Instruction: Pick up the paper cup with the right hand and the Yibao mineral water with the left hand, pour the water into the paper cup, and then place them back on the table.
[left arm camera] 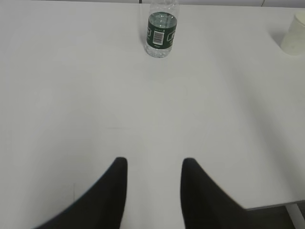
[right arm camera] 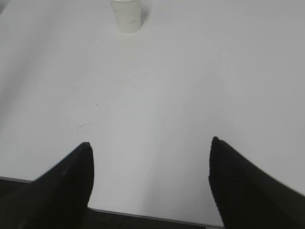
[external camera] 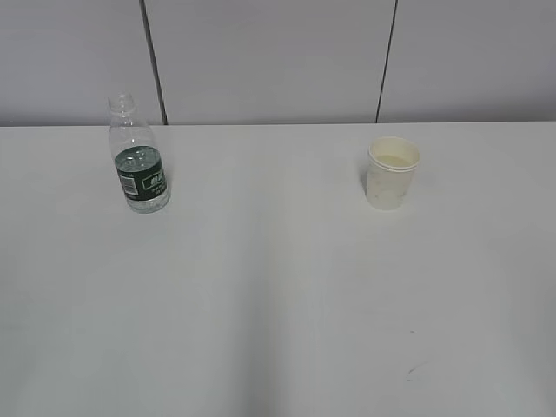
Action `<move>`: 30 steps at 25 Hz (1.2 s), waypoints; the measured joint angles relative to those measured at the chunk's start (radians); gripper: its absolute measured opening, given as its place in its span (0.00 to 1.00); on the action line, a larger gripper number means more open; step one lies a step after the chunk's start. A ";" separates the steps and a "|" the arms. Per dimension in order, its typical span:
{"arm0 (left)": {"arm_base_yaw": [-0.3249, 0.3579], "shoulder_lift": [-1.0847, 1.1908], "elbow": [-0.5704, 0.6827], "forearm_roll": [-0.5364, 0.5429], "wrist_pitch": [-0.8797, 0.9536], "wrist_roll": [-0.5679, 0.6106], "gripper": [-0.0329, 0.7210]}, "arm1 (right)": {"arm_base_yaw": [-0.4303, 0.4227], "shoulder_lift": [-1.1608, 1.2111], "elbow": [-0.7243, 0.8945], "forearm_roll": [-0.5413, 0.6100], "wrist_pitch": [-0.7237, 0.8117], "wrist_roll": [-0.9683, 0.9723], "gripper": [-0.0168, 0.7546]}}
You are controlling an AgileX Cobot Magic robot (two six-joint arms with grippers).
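Note:
The Yibao mineral water bottle (external camera: 139,160) stands upright and uncapped at the back left of the white table (external camera: 278,287). It also shows far ahead in the left wrist view (left arm camera: 161,31). The paper cup (external camera: 393,172) stands upright at the back right, and shows at the top of the right wrist view (right arm camera: 127,14) and the right edge of the left wrist view (left arm camera: 294,33). My left gripper (left arm camera: 153,164) is open and empty above the table's near part. My right gripper (right arm camera: 150,148) is open wide and empty over the table's near edge. Neither arm shows in the exterior view.
A grey panelled wall (external camera: 278,61) rises behind the table. A small scuff mark (external camera: 415,372) lies near the front right, also in the right wrist view (right arm camera: 83,126). The table's near edge (right arm camera: 143,214) runs just below the right gripper.

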 joint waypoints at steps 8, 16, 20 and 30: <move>0.000 0.000 0.000 0.000 0.000 0.000 0.37 | 0.000 0.000 0.000 0.000 0.000 0.000 0.78; 0.000 0.000 0.000 0.000 0.000 0.000 0.37 | 0.000 0.000 0.000 0.000 0.000 0.000 0.78; 0.000 0.000 0.000 0.000 0.000 0.000 0.37 | 0.000 0.000 0.000 0.000 0.000 -0.001 0.78; 0.000 0.000 0.000 0.000 0.000 0.000 0.37 | 0.000 0.000 0.000 0.000 0.000 -0.001 0.78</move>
